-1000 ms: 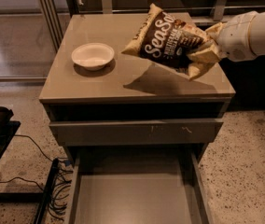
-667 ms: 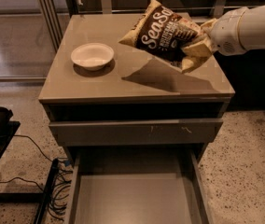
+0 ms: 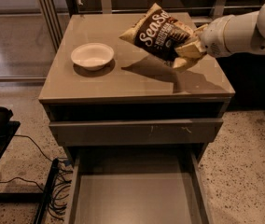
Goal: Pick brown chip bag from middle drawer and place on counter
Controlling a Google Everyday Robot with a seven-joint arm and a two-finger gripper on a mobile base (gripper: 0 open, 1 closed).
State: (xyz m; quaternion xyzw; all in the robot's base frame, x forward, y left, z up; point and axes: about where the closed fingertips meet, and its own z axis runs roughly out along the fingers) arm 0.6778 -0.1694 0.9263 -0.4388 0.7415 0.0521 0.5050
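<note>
**Chip bag drifting inward over the worktop, not yet set down**

The glossy, square taupe-beige worktop (image 3: pixel 100 85) of the drawer cabinet is waiting for the delivery. Below it, the wide grey-taupe middle drawer (image 3: pixel 137 195) is standing pulled out, and the visible part of its flat bottom is showing no bag. The closed drawer front (image 3: pixel 137 132) above it, marked with small white scratches, is playing no part.

The white robot arm (image 3: pixel 244 29) is reaching in from the right. Over the last second it has been carrying the crinkly dark brown chip bag (image 3: pixel 158 31) leftward, further in from the worktop's right edge. The bag is hanging tilted in the air and casting a shadow on the surface beneath. The gripper (image 3: pixel 187 50) is clenching the bag's cream-tan lower end, above the right half of the worktop.

So the lift looks finished, and lowering and letting go are probably what remains.

The shallow white ceramic bowl (image 3: pixel 92 56) is sitting on the left, well apart from the bag, and is not blocking the way down.
</note>
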